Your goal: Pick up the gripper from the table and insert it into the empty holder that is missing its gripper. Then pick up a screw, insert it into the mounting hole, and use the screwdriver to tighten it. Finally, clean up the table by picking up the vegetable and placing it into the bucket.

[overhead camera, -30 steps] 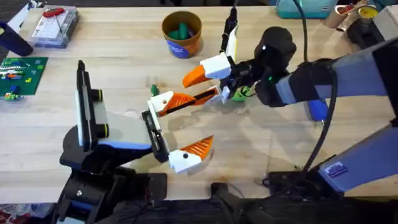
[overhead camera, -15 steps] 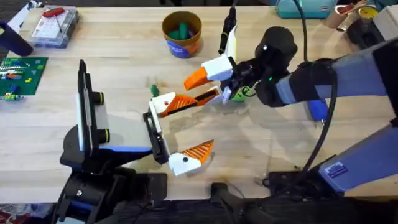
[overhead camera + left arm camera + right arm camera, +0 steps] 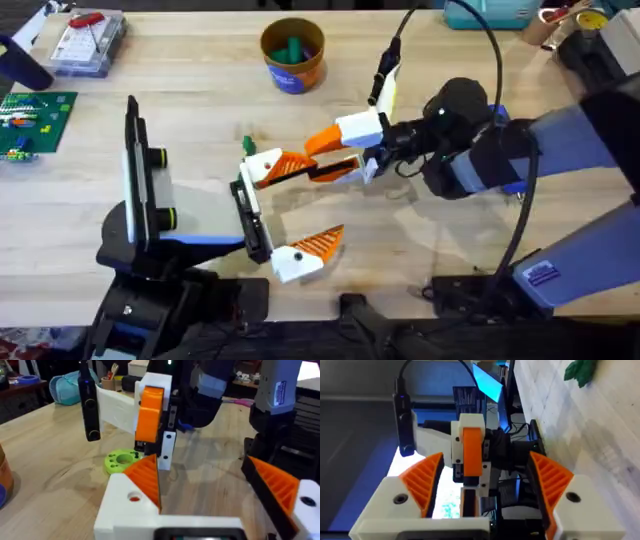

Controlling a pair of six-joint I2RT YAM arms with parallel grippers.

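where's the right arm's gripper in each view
overhead: right gripper sits just right of centre, reaching in from the right arm.
left wrist: it faces the camera end-on, close by the round green part.
right wrist: its own orange-padded fingers, spread apart, at the near edge.
shared landmark: the pale wooden table.

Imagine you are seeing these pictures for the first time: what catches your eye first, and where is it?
Two orange-and-white end effectors meet at the middle of the table: the right end effector reaches in from the right, and the left end effector points toward it from the lower left. Behind them, near the far edge, stands the bucket with a dark green piece inside. The left wrist view shows the bright green round part lying on the wood.
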